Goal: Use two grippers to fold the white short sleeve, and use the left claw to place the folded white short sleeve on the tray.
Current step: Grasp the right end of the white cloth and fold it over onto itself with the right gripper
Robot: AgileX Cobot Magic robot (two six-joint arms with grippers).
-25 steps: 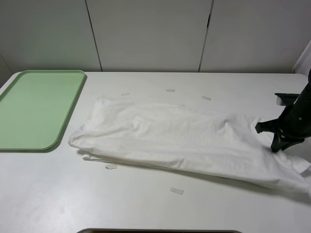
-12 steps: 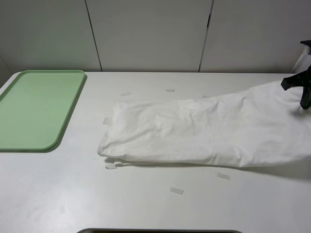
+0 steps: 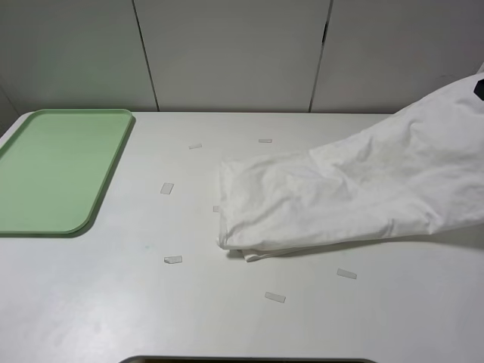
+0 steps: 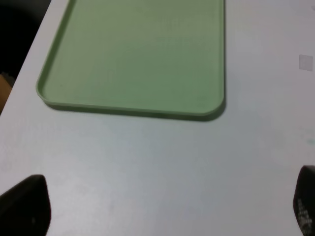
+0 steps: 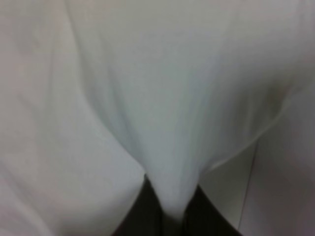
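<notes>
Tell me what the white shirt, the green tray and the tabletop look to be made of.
The white short sleeve: soft cloth, likely cotton, matte; it creases, folds and sags where it is lifted.
The tray: probably moulded plastic, pale green, smooth and semi-matte; it has one-piece rounded corners and a low rim.
The table: hard, smooth and white with a faint sheen; the material is unclear, perhaps laminate.

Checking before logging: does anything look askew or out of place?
The white short sleeve hangs askew: its right end is raised off the table in the shut right pincer, its left end lies flat. Small clear scraps dot the table.
</notes>
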